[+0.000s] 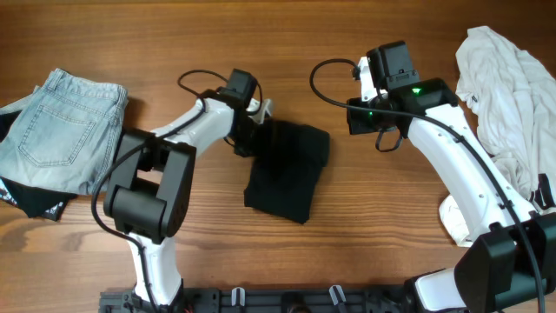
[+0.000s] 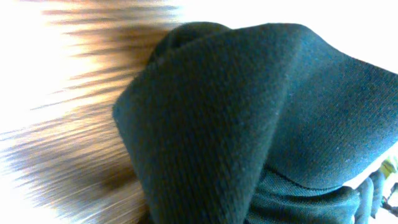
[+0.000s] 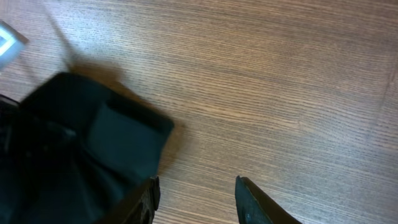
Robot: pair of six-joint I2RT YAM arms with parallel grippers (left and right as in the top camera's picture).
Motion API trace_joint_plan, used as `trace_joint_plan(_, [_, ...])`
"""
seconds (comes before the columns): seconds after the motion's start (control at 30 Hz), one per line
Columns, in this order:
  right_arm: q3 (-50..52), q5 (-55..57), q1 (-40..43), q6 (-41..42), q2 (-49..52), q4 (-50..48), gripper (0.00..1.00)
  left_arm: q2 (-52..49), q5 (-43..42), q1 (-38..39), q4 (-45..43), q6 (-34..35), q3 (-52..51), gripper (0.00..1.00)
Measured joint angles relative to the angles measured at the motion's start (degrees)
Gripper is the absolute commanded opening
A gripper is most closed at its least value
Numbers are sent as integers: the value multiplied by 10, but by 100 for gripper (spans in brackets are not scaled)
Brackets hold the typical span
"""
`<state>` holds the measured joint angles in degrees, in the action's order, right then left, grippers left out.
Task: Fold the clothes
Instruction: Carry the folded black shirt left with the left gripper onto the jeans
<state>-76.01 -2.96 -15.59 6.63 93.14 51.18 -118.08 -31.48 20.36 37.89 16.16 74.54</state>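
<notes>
My left claw [image 1: 250, 136] is buried in the upper-left edge of the black garment [image 1: 287, 169] lying mid-surface [image 1: 373, 226], its grip closed on the cloth, so I'd draw that edge low and straight across while my right claw [image 3: 196, 198], spread and empty just beside, steadies the far side.

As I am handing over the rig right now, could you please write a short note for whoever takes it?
Left gripper: at the upper left edge of the black knit garment. Its fingers grip the garment.
Right gripper: open and empty, above bare wood beside that garment.
Done: the light-blue denim jeans lie folded at the far left.
Left: the black garment, mid-table, looks only partly folded. The crumpled white cloth garment at the far right is not folded.
</notes>
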Motion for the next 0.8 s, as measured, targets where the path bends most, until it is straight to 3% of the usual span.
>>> trace_joint_plan(0.17, [0,0,0,0,0,1,44,33,87,-94,41,5,51,4])
trace_joint_plan(0.43, [0,0,0,0,0,5,44,226,168,-335,32,30,80,4])
trace_joint_plan(0.77, [0,0,0,0,0,5,44,233,177,-530,19,35,80,4])
trace_joint_plan(0.8, [0,0,0,0,0,5,44,232,180,-545,18,35,80,14])
